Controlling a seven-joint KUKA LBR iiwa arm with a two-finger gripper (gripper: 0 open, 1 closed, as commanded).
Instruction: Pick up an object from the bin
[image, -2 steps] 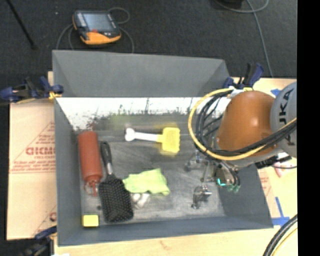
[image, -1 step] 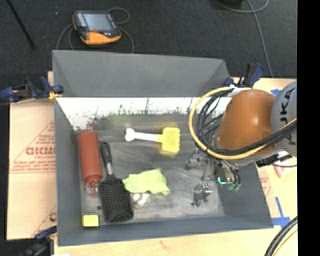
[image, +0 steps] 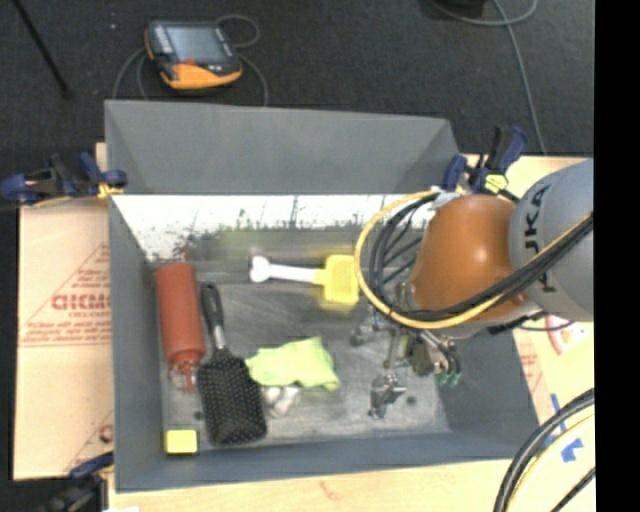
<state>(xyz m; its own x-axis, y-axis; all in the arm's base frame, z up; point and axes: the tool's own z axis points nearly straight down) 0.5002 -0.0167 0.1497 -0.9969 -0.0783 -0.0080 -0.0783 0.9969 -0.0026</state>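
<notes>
Entry: one grey metal bin (image: 280, 150), contents loose. We recorded the hand (image: 384, 398) over bare floor in the bin's right half, toward the near wall, below the arm's orange cover (image: 460, 262). Whether it was released or clenched we could not tell, and we saw nothing in it. Nearest thing: a crumpled yellow-green cloth (image: 294, 363), lying to the hand's left in the view, near but apart from it, its longer run going across the bin from left to right. Next nearest: a tool with a yellow head (image: 340, 281) and a white handle (image: 283, 271), nearer the back wall, its long axis also across the bin, head end toward the arm. Left side: a black hairbrush (image: 228, 390), its bristle head beside the cloth's left edge and its handle pointing toward the back; a red cylinder (image: 180, 315) lying alongside it; a small yellow block (image: 181, 441) in the near left corner. We judged the cloth the likeliest pick, so the coming move would turn on a shift leftward in the view, then down.
</notes>
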